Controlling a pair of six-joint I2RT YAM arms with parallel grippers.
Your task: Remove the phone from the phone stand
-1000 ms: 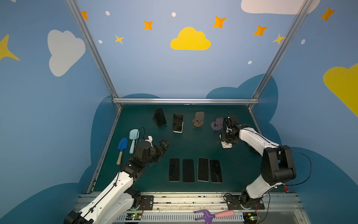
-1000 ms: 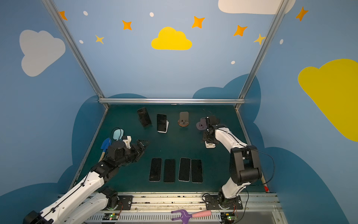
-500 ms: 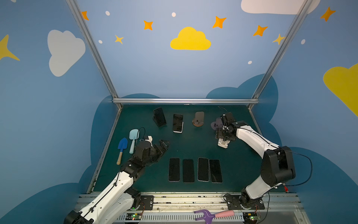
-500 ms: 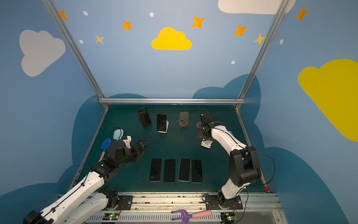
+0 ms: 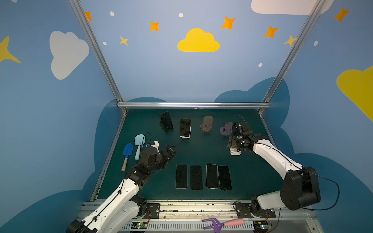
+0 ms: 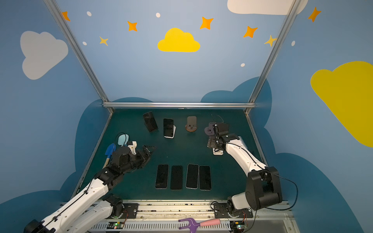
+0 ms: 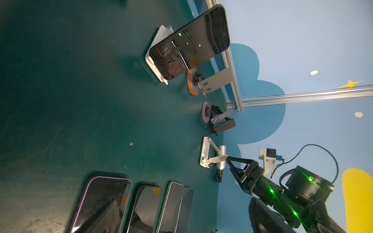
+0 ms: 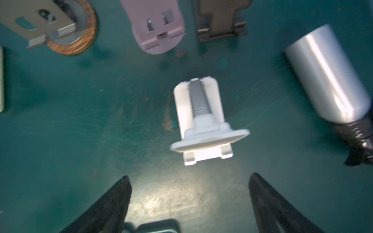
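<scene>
Glass, glossy and black, fronts the two handsets that lean in holders at the upper middle of both top views. One is a phone [image 5: 185, 127] on a white stand [image 7: 153, 69]. Just left of it is a dark phone [image 5: 166, 120] on a dark stand [image 5: 170, 129]. Which of the two the task means I cannot tell.

Each lies with its long axis running up the frame, tilted back, its lower edge caught in the holder's lip. The left pincer [image 5: 172, 150] sits below them, left of the white-stand phone, with its jaws spread, nothing between them, and its tips aimed toward the upper right.

The right pincer [image 8: 189, 176] is at the right of the frame, also spread and empty. Its dark fingers [image 8: 113, 201] flank bare tabletop [image 5: 201, 153], short of an empty stand [image 8: 198, 121]. A wood-based stand [image 5: 206, 126] and a lilac stand [image 5: 225, 130] are between it and the phones, so the left arm looks the nearer.

I judge the lift should follow the phone's long axis, up and out of the lip.

The phones are thin slabs with rounded corners, probably slippery to grip. The stands look like hard plastic. The tabletop is matte green and scuffed.

Four flat phones [image 5: 196, 177] lie side by side at the lower middle. A silver cylinder [image 8: 327, 74] lies near the empty stand.
</scene>
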